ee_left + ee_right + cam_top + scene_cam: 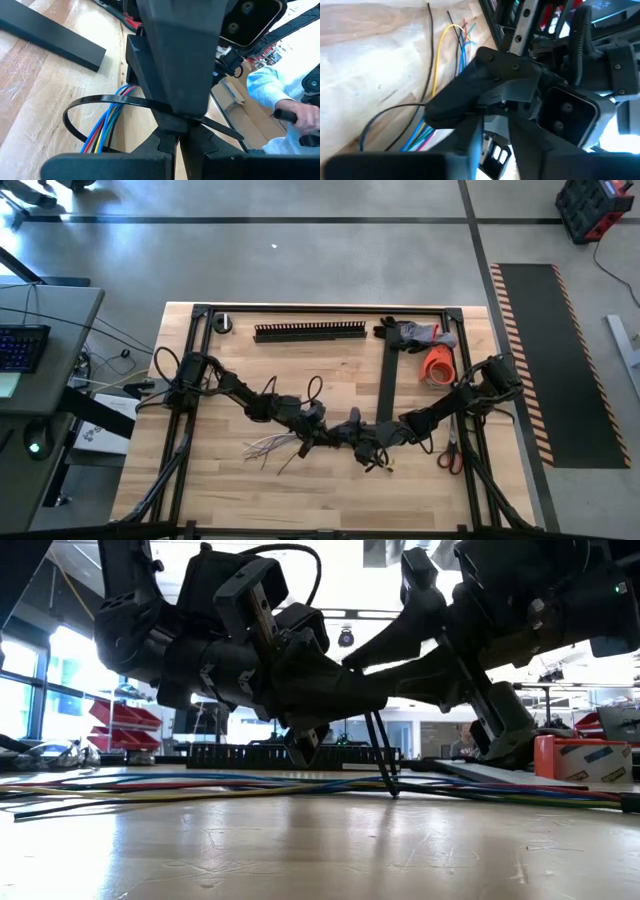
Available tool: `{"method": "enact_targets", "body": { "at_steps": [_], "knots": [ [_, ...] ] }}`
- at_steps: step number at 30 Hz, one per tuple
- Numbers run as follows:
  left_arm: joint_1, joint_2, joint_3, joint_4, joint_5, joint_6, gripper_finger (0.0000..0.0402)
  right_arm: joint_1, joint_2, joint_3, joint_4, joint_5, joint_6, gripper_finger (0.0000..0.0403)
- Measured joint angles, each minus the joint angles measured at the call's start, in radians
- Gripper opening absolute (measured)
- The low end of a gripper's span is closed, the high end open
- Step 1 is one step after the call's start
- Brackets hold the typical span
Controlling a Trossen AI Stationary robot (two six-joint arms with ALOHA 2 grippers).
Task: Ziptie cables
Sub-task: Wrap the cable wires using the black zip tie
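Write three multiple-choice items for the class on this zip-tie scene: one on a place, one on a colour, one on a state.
1. Where does the black slotted plastic duct lie?
A far edge of the wooden table
B under the arms
C on the floor

2. What colour is the tape roll?
A green
B orange
C white

3. How is the black plastic zip tie?
A lying flat
B cut in two
C looped around the thin coloured cables

Answers: 1 A, the high view shows it by the far frame bar. 2 B, orange beside the grey glove. 3 C, the left wrist view shows the loop encircling them.
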Motion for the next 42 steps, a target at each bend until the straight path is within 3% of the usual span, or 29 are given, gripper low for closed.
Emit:
{"method": "enact_targets", "body": {
  "at_steps": [4,8,18,26,32,36,42],
  "knots": [
    [-0.002,0.0,0.0,0.0,-0.006,0.0,0.0,0.001,0.0,0.001,-0.002,0.052,0.004,0.0138],
    [-0.003,0.0,-0.001,-0.004,-0.005,0.0,0.0,0.001,-0.001,0.001,-0.036,0.069,0.045,0.0155],
    [-0.003,-0.003,0.002,0.007,-0.001,0.003,0.0,0.0,0.003,-0.003,-0.156,0.1,0.159,0.0145],
    [-0.003,-0.003,0.002,0.001,-0.001,0.001,0.0,-0.002,0.003,-0.002,-0.098,0.163,0.174,0.013],
    [-0.003,-0.003,0.001,0.001,0.008,0.001,0.0,-0.022,0.002,0.017,-0.092,0.043,0.185,0.0121],
    [-0.003,-0.003,0.001,0.0,0.022,0.001,0.0,-0.049,0.002,0.028,-0.131,-0.01,0.208,0.0099],
    [-0.003,-0.002,0.001,-0.001,0.022,0.001,0.0,-0.061,0.002,0.031,-0.139,0.01,0.209,0.0011]
  ]
}}
